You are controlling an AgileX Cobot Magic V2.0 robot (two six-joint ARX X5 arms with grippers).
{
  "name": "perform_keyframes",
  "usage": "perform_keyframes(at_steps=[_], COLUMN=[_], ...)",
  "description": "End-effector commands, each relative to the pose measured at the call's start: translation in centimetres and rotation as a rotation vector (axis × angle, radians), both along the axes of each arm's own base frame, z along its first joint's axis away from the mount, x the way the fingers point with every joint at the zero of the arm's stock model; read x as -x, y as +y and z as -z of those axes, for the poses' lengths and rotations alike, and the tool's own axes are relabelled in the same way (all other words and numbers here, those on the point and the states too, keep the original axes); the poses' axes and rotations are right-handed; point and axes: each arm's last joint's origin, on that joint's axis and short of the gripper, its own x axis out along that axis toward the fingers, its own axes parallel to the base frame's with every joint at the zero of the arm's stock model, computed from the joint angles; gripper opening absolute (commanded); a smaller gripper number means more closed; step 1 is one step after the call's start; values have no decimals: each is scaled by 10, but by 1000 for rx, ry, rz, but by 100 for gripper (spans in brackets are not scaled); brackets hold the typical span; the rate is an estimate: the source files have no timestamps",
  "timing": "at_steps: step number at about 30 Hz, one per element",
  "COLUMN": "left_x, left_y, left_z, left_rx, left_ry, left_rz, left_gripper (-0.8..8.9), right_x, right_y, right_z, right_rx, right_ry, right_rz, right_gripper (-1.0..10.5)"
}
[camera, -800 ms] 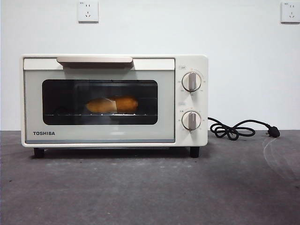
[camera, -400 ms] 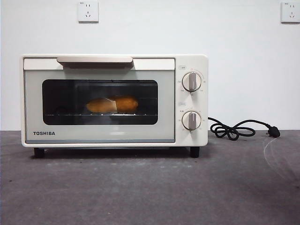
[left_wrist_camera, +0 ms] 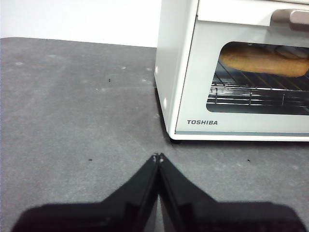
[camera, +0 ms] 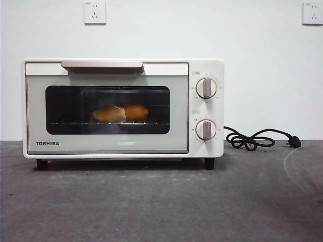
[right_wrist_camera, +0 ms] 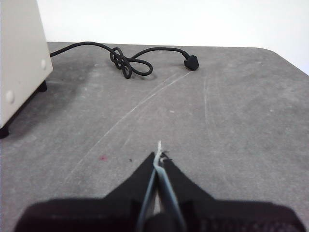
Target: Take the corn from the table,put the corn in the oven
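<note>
Both grippers wait low over the table (camera: 161, 201), well clear of the oven (camera: 123, 108). Seen from its own wrist camera, the left gripper (left_wrist_camera: 158, 157) has its two black jaws pressed together, their tips meeting in a point above bare grey surface, off the oven's corner that carries the TOSHIBA lettering (left_wrist_camera: 202, 123). The right gripper (right_wrist_camera: 159, 154) likewise has its jaws closed on nothing, a thin pale sliver showing between their tips; it sits on the oven's opposite side, the side where the black cord (right_wrist_camera: 126, 60) trails out in a loose knot and ends in a plug (right_wrist_camera: 191, 62). Neither gripper appears in the front view.

The corn (camera: 121, 112) lies on its side on the wire rack (left_wrist_camera: 256, 89) inside the oven, seen through the dark glass of the shut door (camera: 107, 113), roughly central in the window. The bar handle (camera: 102, 64) runs along the top of the door, and two round knobs (camera: 206, 87) stand one above the other beside the door. Two wall sockets (camera: 95, 12) sit on the white wall above the oven.
</note>
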Motion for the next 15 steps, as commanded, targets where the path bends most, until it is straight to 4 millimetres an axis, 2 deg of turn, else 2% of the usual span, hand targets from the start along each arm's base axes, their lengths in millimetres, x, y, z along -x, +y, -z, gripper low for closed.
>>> perform_keyframes(at_steps=[1,15], left_x=[-1,-1], left_y=[0,0], left_z=[2,2], left_rx=[-13,-13], left_ry=[-3,-3], left_rz=[2,2], left_gripper=[-4,-4], right_x=[0,0], right_y=[-1,-1], right_z=[3,2], right_rx=[-8,-7], right_ry=[2,3], right_rz=[21,24], right_gripper=[0,0])
